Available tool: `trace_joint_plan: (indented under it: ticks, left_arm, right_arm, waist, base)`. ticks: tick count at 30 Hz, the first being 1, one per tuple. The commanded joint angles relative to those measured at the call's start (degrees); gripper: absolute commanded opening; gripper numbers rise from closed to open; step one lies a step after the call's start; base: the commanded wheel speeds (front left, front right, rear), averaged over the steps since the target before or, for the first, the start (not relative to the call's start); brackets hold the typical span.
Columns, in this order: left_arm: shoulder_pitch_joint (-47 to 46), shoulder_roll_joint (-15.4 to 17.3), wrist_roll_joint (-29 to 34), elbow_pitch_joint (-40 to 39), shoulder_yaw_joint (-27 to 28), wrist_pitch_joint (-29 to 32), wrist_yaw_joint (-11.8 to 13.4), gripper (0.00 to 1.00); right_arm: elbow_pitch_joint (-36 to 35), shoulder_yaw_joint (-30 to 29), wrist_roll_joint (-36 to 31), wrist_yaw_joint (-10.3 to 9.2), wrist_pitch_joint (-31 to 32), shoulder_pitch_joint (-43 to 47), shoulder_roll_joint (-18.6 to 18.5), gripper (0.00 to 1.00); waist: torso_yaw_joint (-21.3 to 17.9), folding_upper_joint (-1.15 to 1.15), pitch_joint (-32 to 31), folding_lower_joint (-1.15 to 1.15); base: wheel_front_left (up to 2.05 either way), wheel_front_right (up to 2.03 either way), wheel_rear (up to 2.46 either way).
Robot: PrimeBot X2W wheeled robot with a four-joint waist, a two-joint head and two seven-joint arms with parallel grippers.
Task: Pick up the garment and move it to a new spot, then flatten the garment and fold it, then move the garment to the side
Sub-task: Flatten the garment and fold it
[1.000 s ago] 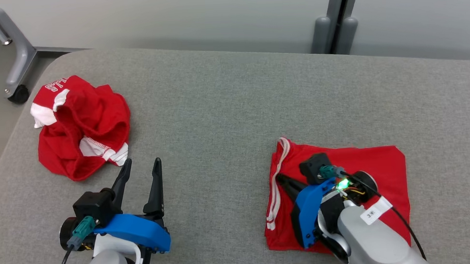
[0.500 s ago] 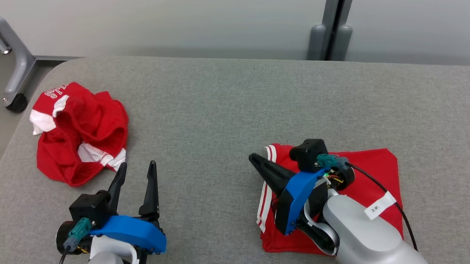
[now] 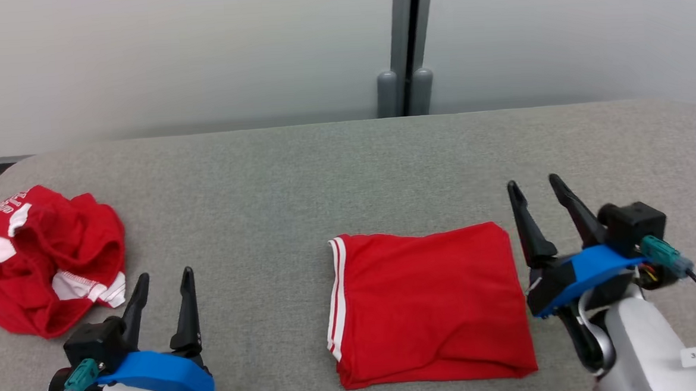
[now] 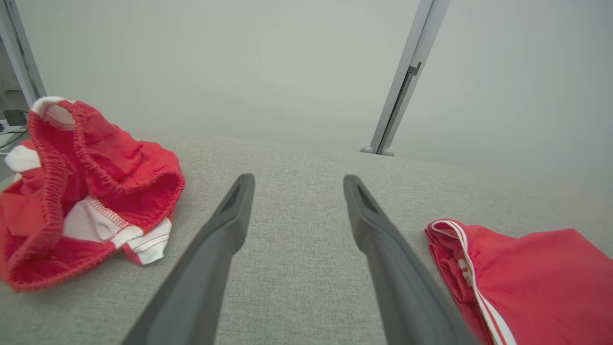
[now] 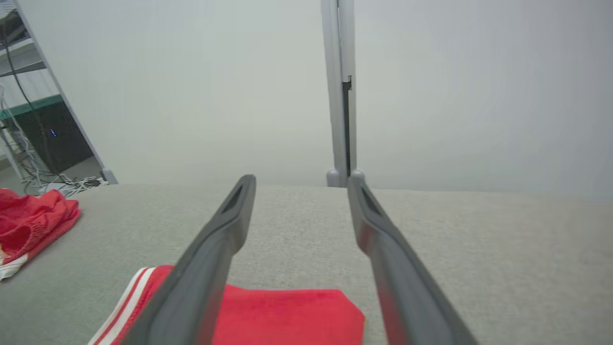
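A grey tabletop stretches before a pale wall, carrying two red garments. The folded garment, a neat rectangle with white stripes along its left edge, lies flat a little to the robot's right of centre. The crumpled garment, red with white patches, sits in a heap well apart at the far left. The right hand stands just beside the folded garment's right edge, fingers spread and empty, clear of the cloth. The left hand, likewise spread and holding nothing, hovers near the heap's lower right. Flattening and folding look finished. The step in hand appears to be the last one, shifting the folded piece aside, if that is not already done. That move would call for the right hand to close on a thick folded edge and carry it off without letting the layers spill open.
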Motion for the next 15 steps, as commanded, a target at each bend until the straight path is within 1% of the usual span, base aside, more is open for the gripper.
trace_joint_plan:
  ticks: [1, 4, 7, 11, 15]
  left_arm:
    - [0.7, 0.6, -0.1, -0.5, 0.7, -0.2, 0.4, 1.00]
    - [1.7, 0.3, 0.2, -1.4, 1.4, -0.2, 0.9, 1.00]
    - [2.6, 0.6, 0.3, -1.8, 2.0, -0.3, 1.1, 1.00]
    - [3.8, 0.5, 0.5, -2.0, 2.3, -0.3, 1.3, 1.00]
    - [5.1, 0.3, 0.7, -2.3, 2.7, -0.3, 1.7, 1.00]
  right_arm:
    - [-2.2, -2.2, -1.6, 0.04, 1.4, 2.3, 0.3, 1.00]
    - [-7.6, -6.8, -4.3, 0.04, 4.6, 6.8, 0.8, 1.00]
    - [-11.2, -8.8, -5.3, 0.04, 7.1, 10.8, 1.3, 1.00]
    - [-13.9, -9.2, -5.2, 0.04, 9.3, 14.9, 1.6, 1.00]
    - [-15.6, -9.2, -4.8, 0.04, 10.6, 17.0, 1.8, 1.00]
  waist:
    - [-1.7, 0.00, -1.2, 0.00]
    - [-3.1, 0.00, -1.4, 0.00]
    - [-4.0, 0.00, -1.8, 0.00]
    - [-4.9, 0.00, -2.8, 0.00]
    - [-5.4, 0.00, -3.4, 0.00]
  base:
    - [0.00, 0.00, 0.00]
    - [0.00, 0.00, 0.00]
    - [0.00, 0.00, 0.00]
    - [0.00, 0.00, 0.00]
    - [0.00, 0.00, 0.00]
